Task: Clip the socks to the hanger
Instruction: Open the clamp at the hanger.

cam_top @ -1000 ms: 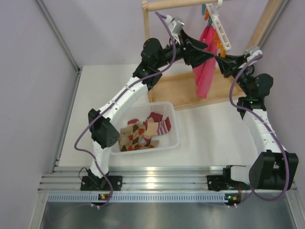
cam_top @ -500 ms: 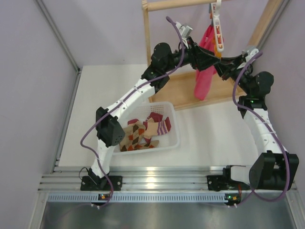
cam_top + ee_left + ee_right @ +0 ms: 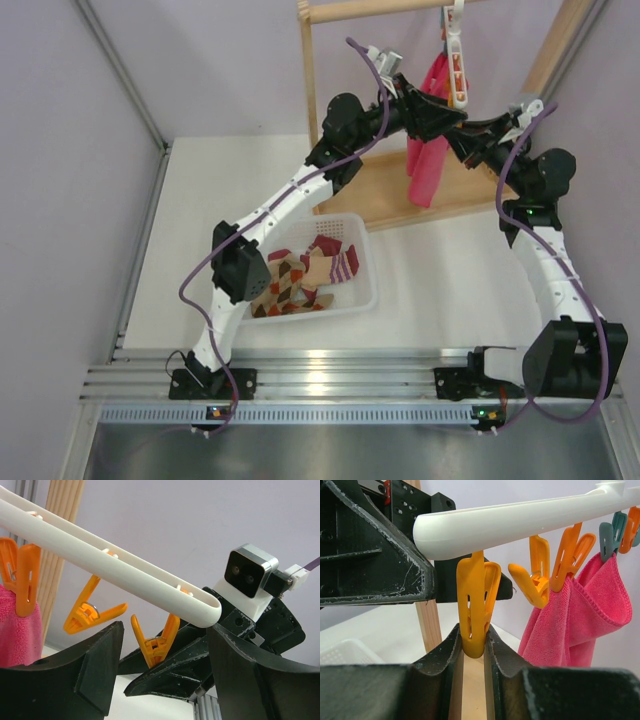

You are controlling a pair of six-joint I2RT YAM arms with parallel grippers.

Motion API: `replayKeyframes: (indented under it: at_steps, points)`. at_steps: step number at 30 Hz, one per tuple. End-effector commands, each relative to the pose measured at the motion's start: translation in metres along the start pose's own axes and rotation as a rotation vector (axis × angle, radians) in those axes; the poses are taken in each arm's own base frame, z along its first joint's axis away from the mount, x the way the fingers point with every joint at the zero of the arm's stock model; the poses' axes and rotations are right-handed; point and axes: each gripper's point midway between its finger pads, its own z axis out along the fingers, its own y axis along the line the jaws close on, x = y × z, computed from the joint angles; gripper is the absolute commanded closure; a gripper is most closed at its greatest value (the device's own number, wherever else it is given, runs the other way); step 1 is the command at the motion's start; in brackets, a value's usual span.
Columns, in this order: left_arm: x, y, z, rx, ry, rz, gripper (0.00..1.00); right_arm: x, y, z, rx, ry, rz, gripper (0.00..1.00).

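The socks [image 3: 305, 272] lie in a heap in a white basket [image 3: 368, 270], striped and argyle ones mixed. The white hanger [image 3: 456, 70] hangs from the wooden rod, with a pink cloth [image 3: 428, 150] clipped to it. My right gripper [image 3: 474, 636] is shut on the lower end of an orange clip [image 3: 475, 600] under the hanger bar [image 3: 520, 522]. My left gripper [image 3: 165, 632] is open and empty, its jaws either side of that same clip [image 3: 156, 642], just below the bar's end [image 3: 120, 567]. Both grippers meet beside the hanger in the top view, the left gripper [image 3: 437, 112] next to the right gripper [image 3: 463, 128].
The wooden rack's post [image 3: 308, 70] and base board [image 3: 385, 195] stand behind the basket. More orange clips [image 3: 537, 582] and a teal one [image 3: 607, 537] hang along the bar. The pink cloth [image 3: 575, 625] hangs close to my right gripper. Purple walls close in on both sides.
The left arm has reached further right and up to the hanger. The hanger has swung from tilted to nearly straight down. The right gripper has stayed at the clip.
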Motion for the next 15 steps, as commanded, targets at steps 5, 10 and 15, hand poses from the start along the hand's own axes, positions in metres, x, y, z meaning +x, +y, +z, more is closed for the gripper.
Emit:
replayKeyframes:
  at_steps: [5,10,15]
  points:
    - [-0.04,-0.019,0.008,0.044,-0.138,0.103,0.32,-0.038,0.025,0.004,-0.102,-0.06,-0.067,1.0]
    - [-0.04,-0.012,0.009,0.013,-0.149,0.114,0.43,-0.036,0.025,0.003,-0.098,-0.047,-0.071,1.0]
    - [-0.044,-0.008,0.012,-0.014,-0.174,0.119,0.48,-0.037,0.029,0.003,-0.116,-0.043,-0.079,1.0]
